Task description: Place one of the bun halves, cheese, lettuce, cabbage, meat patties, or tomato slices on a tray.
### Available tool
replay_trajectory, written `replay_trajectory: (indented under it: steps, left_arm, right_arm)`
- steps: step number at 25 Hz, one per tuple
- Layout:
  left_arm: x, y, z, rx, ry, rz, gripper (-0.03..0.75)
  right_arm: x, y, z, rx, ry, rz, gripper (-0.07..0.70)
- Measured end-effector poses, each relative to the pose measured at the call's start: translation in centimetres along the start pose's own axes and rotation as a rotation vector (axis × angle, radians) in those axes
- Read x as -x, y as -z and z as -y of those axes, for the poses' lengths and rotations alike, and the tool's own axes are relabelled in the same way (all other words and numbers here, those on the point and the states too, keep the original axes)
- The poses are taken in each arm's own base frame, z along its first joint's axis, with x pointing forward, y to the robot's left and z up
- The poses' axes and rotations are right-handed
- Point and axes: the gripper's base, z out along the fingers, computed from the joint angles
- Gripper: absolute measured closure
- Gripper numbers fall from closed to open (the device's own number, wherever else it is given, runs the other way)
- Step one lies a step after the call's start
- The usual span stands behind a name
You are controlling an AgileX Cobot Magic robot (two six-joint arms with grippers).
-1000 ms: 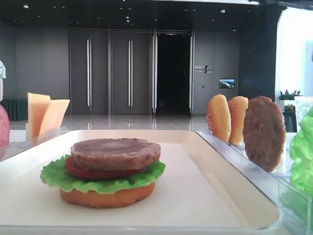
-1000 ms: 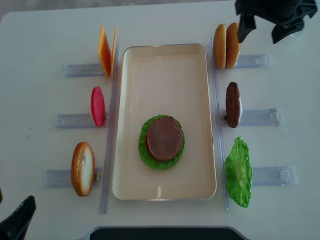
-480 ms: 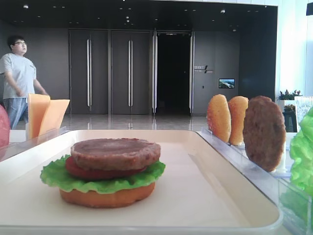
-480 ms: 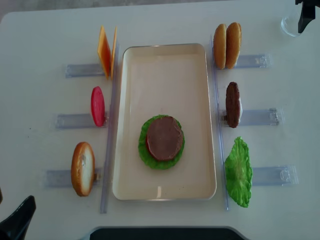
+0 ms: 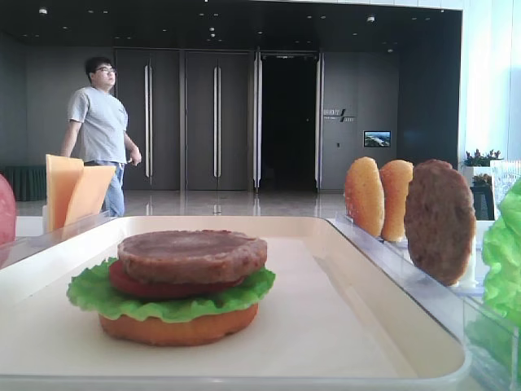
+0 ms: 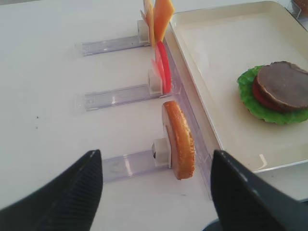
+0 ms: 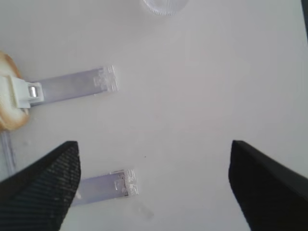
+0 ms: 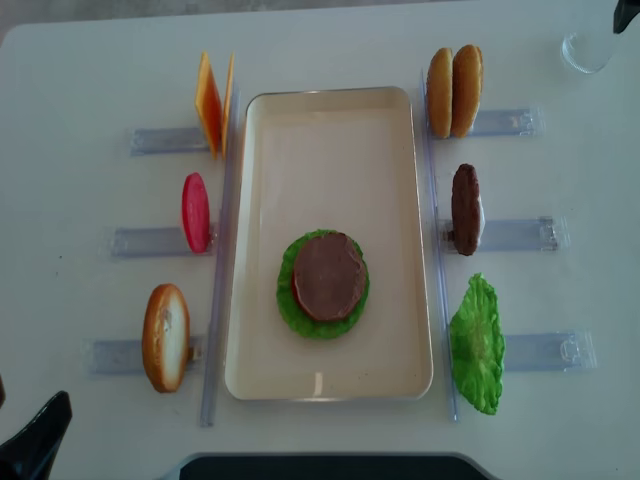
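Observation:
The cream tray [image 8: 330, 150] holds a stack: bun half, lettuce, tomato slice, and a meat patty [image 8: 328, 275] on top [image 5: 192, 254]. A second patty [image 8: 465, 208] stands upright in its holder right of the tray. My right gripper [image 7: 154, 187] is open and empty over bare table, beyond the right-hand holders; only a sliver of it [image 8: 628, 12] shows in the top view's corner. My left gripper [image 6: 156, 192] is open and empty near the front left, short of an upright bun half [image 6: 179, 139]. One of its fingers [image 8: 38, 438] shows at the bottom left.
Clear plastic holders [image 8: 515, 233] flank the tray, carrying cheese [image 8: 212, 102], a tomato slice [image 8: 195, 212], three bun halves [image 8: 454, 92] and lettuce [image 8: 477, 343]. A glass [image 8: 585, 50] stands at the far right corner. A person [image 5: 102, 130] walks in the background.
My right gripper has drawn away from beside the two bun halves toward the far right corner, almost out of the top view. A person has walked into the background.

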Motion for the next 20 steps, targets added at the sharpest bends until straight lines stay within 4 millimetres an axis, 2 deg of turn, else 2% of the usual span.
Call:
replay_trajectory:
  steps: [4, 9, 12, 20]
  left_arm:
    - [0.0, 0.0, 0.0, 0.000, 0.000, 0.000, 0.181]
    - [0.0, 0.0, 0.0, 0.000, 0.000, 0.000, 0.181]
    - [0.0, 0.0, 0.0, 0.000, 0.000, 0.000, 0.181]
    - [0.0, 0.0, 0.0, 0.000, 0.000, 0.000, 0.181]
  right_arm:
    - [-1.4, 5.0, -0.6, 0.025, 0.021, 0.124, 0.039]
    - [-4.4, 11.4, -1.4, 0.072, 0.062, 0.290, 0.039]
    - [-6.8, 15.2, -1.4, 0.101, 0.079, 0.395, 0.039]
    - [-13.7, 23.1, 0.3, 0.144, 0.076, 0.651, 0.039]
